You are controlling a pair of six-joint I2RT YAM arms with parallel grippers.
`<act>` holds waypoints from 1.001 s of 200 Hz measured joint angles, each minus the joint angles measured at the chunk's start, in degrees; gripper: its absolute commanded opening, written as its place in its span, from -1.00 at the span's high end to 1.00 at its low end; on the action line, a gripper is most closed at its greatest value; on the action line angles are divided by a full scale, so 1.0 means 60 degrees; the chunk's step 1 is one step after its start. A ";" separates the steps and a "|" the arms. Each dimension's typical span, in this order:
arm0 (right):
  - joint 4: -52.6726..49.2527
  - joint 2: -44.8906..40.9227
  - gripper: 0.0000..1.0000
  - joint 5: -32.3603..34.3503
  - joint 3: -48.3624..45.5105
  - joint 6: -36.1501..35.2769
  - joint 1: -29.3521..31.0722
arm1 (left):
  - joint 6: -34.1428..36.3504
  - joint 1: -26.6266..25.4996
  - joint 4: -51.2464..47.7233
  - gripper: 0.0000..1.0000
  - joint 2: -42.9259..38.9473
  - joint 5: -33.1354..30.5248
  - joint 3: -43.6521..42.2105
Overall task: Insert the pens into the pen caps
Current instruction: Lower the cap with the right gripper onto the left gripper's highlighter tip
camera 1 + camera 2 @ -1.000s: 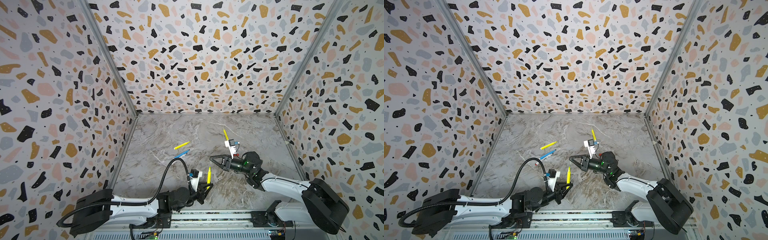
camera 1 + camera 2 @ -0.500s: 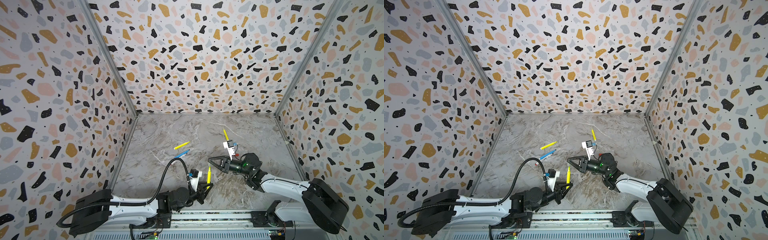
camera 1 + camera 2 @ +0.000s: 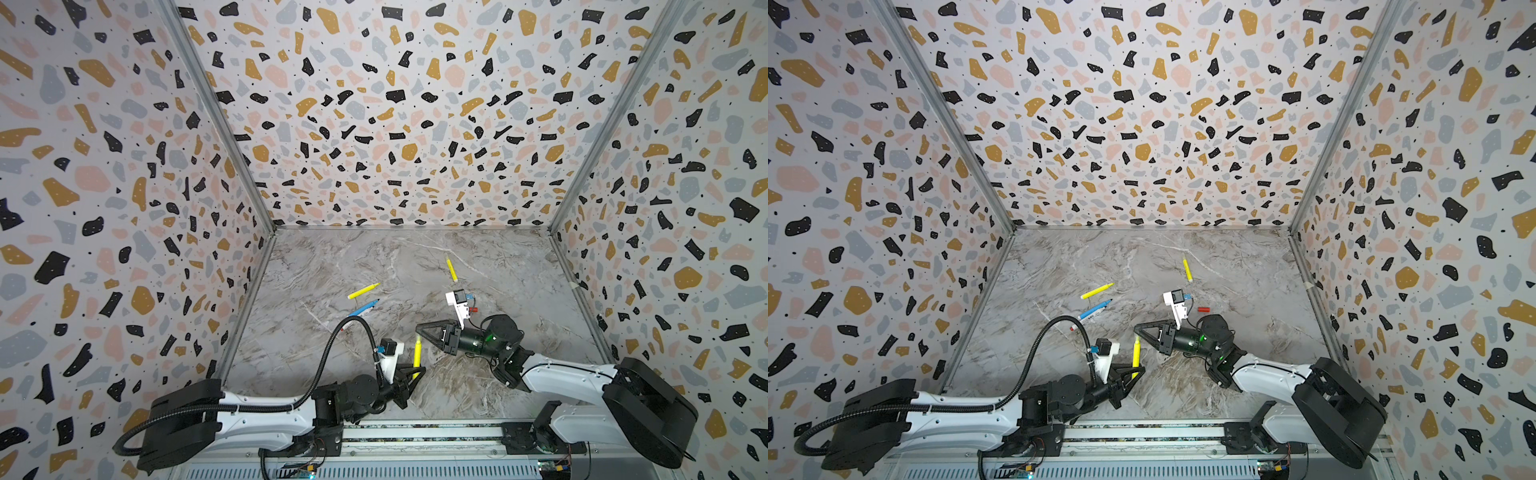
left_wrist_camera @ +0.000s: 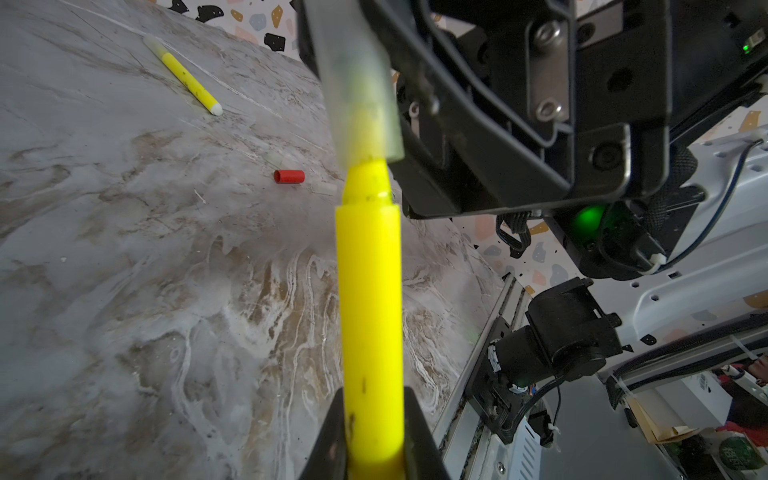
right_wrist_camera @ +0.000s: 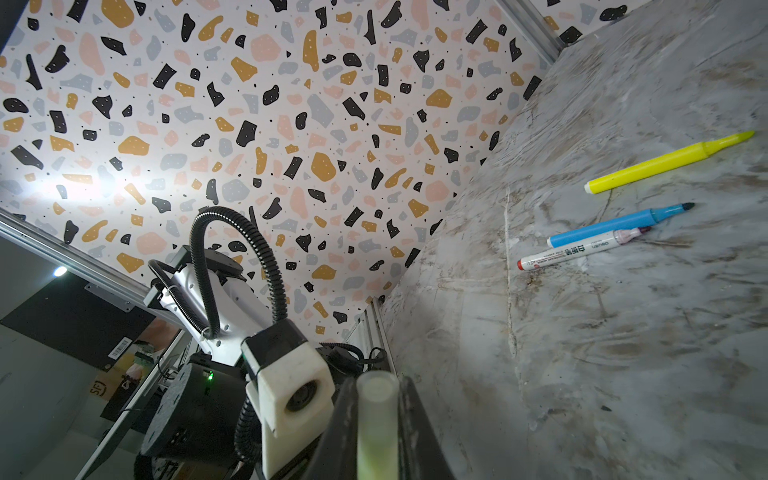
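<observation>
Left wrist view: the left gripper [image 4: 372, 440] is clamped on a yellow pen [image 4: 370, 299], whose tip sits inside the mouth of the clear cap [image 4: 359, 91] pinched by the right gripper [image 5: 377, 428]. The cap lies straight beyond the pen's tip, its axis leaning slightly off the pen's.

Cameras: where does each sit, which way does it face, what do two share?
Top views: high behind the robot, looking down over the table; both arms show.
Left wrist: on its arm, looking along the yellow pen at the right gripper; own jaws show.
Right wrist: on its arm, facing the left arm; own jaws show.
Both wrist views share the clear cap.
</observation>
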 measured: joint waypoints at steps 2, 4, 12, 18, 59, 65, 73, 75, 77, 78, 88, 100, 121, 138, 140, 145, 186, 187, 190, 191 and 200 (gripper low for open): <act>0.0018 -0.0007 0.88 0.0018 -0.0018 0.0000 0.0007 | -0.0004 -0.0004 -0.0011 0.98 0.0000 0.0000 0.0000; 0.0044 -0.0018 0.88 0.0047 -0.0047 -0.0004 0.0025 | -0.0004 -0.0007 -0.0015 0.98 0.0000 0.0000 0.0000; 0.0149 -0.0058 0.88 0.0193 -0.0160 0.0000 0.0091 | 0.0000 -0.0025 -0.0047 0.97 0.0000 0.0007 0.0000; 0.0255 -0.0073 0.88 0.0291 -0.0233 0.0000 0.0142 | 0.0000 -0.0040 -0.0062 0.97 0.0000 0.0011 0.0000; 0.0922 0.0000 0.71 0.0892 -0.0583 0.0007 0.0546 | -0.0007 -0.0073 -0.0084 0.98 -0.0007 0.0022 0.0000; 0.0987 0.0022 0.64 0.0976 -0.0586 0.0004 0.0605 | -0.0007 -0.0073 -0.0084 0.98 -0.0018 0.0022 0.0000; 0.1060 0.0047 0.60 0.1111 -0.0590 -0.0007 0.0692 | -0.0007 -0.0073 -0.0087 0.98 -0.0040 0.0022 0.0000; 0.1071 0.0047 0.59 0.1122 -0.0594 -0.0007 0.0707 | -0.0007 -0.0073 -0.0087 0.97 -0.0047 0.0022 0.0000; 0.1093 0.0055 0.59 0.1147 -0.0594 -0.0007 0.0736 | -0.0007 -0.0073 -0.0091 0.98 -0.0066 0.0022 -0.0004; 0.1100 0.0055 0.58 0.1158 -0.0594 -0.0007 0.0743 | -0.0007 -0.0073 -0.0091 0.98 -0.0066 0.0022 -0.0004; 0.1151 0.0058 0.54 0.1246 -0.0608 -0.0011 0.0856 | -0.0015 -0.0076 -0.0087 0.97 -0.0131 0.0011 -0.0007; 0.1126 0.0058 0.46 0.1195 -0.0645 -0.0011 0.1027 | -0.0007 -0.0076 -0.0036 0.98 -0.0248 -0.0018 -0.0011; 0.0951 0.0051 0.22 0.1035 -0.0721 -0.0066 0.1253 | -0.0007 -0.0066 0.0066 0.97 -0.0437 -0.0106 -0.0011; 0.0718 -0.0076 0.03 0.0991 -0.0725 -0.0182 0.1326 | -0.0004 -0.0062 0.0102 0.98 -0.0539 -0.0186 -0.0011; 0.0656 -0.0113 0.02 0.0987 -0.0725 -0.0193 0.1326 | -0.0004 -0.0062 0.0106 0.97 -0.0546 -0.0189 -0.0011; 0.0539 -0.0211 0.01 0.0991 -0.0721 -0.0240 0.1326 | 0.0000 -0.0062 0.0106 0.98 -0.0568 -0.0208 -0.0011; -0.0900 -0.1654 -0.25 0.1253 -0.0648 -0.0852 0.1319 | 0.0004 -0.0062 0.0098 0.98 -0.0667 -0.0251 -0.0011; -0.0936 -0.1683 -0.25 0.1257 -0.0645 -0.0882 0.1319 | 0.0004 -0.0062 0.0098 0.97 -0.0667 -0.0251 -0.0011; -0.1071 -0.1800 -0.26 0.1300 -0.0616 -0.0922 0.1319 | 0.0004 -0.0062 0.0098 0.97 -0.0674 -0.0251 -0.0011; -0.1104 -0.1829 -0.26 0.1319 -0.0612 -0.0947 0.1319 | 0.0007 -0.0062 0.0098 0.98 -0.0674 -0.0251 -0.0011; -0.1566 -0.2200 -0.26 0.1461 -0.0528 -0.1155 0.1297 | 0.0011 -0.0062 0.0098 0.98 -0.0703 -0.0251 -0.0011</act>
